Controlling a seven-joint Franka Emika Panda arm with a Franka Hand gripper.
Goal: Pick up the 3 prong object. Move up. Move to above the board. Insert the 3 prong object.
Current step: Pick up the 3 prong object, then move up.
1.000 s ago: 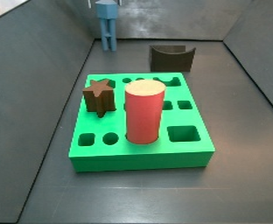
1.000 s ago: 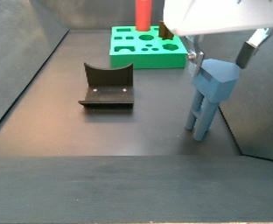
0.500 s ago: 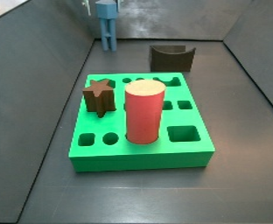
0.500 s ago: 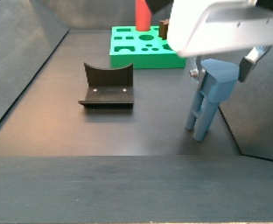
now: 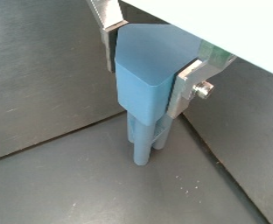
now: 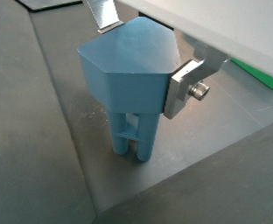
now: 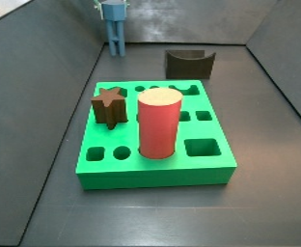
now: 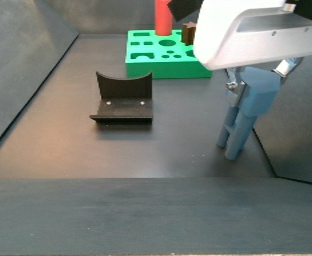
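The 3 prong object is a light-blue piece with a blocky top and thin prongs standing on the dark floor; it shows in both wrist views and both side views. My gripper is down over its top, and its silver fingers press its two sides, also in a wrist view. The gripper is far from the green board, which lies across the floor. The prong tips touch the floor.
On the board stand a red cylinder and a dark brown star block. A dark curved-top block sits on the floor beside the board. Grey walls enclose the floor; one stands close behind the piece.
The gripper body has come lower over the blue piece's top and the fingers now sit against its sides. The piece has shifted slightly but still stands on the floor.
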